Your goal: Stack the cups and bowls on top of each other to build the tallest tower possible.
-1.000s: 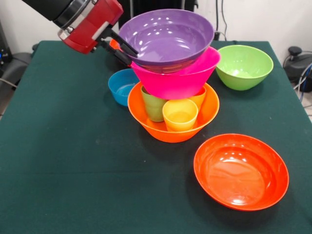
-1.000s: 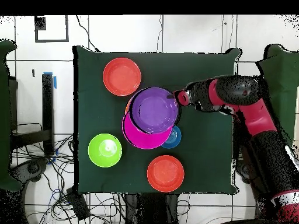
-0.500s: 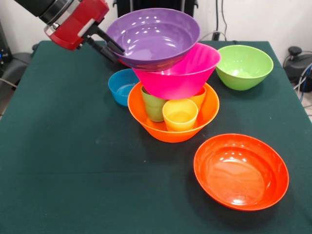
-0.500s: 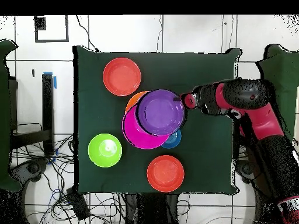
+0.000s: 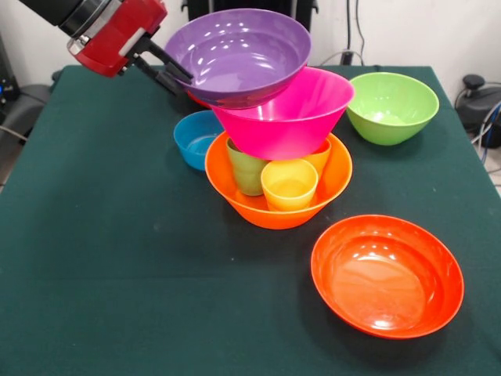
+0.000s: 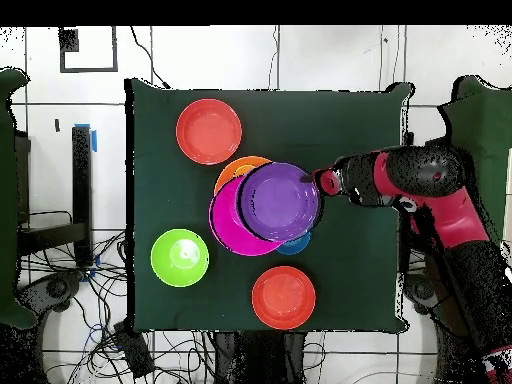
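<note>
Three small ridged plastic cups inside large light orange plastic bowl, glossy pink bowl atop them. Gripper clamped on tilted glossy purple bowl (rim pinched), overhanging pink bowl.

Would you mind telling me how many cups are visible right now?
3, all standing inside the large light orange plastic bowl beneath the pink bowl: green plastic cup, yellow plastic cup, orange plastic cup, mostly hidden.

The front camera looks down and across the green tabletop from close by. The overhead camera looks straight down from higher, taking in the whole tabletop and surrounding floor.
</note>
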Robot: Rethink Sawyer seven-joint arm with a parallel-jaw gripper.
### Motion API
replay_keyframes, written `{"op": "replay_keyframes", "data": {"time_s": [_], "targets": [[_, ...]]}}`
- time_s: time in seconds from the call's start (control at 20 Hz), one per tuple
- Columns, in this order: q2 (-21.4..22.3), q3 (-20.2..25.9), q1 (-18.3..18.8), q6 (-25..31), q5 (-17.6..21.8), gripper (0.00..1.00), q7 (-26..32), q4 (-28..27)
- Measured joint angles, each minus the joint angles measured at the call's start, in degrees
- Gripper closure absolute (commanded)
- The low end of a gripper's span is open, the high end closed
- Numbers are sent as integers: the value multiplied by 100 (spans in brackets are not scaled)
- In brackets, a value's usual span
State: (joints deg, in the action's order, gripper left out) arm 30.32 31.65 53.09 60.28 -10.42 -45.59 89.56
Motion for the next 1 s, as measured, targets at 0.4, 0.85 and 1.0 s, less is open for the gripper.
{"op": "replay_keyframes", "data": {"time_s": [0.4, 0.85, 1.0], "targets": [[138, 117, 185, -146, 122, 100, -1, 355], [293, 245, 342, -622, 133, 100, -1, 689], [306, 278, 356, -742, 133, 100, -1, 767]]}}
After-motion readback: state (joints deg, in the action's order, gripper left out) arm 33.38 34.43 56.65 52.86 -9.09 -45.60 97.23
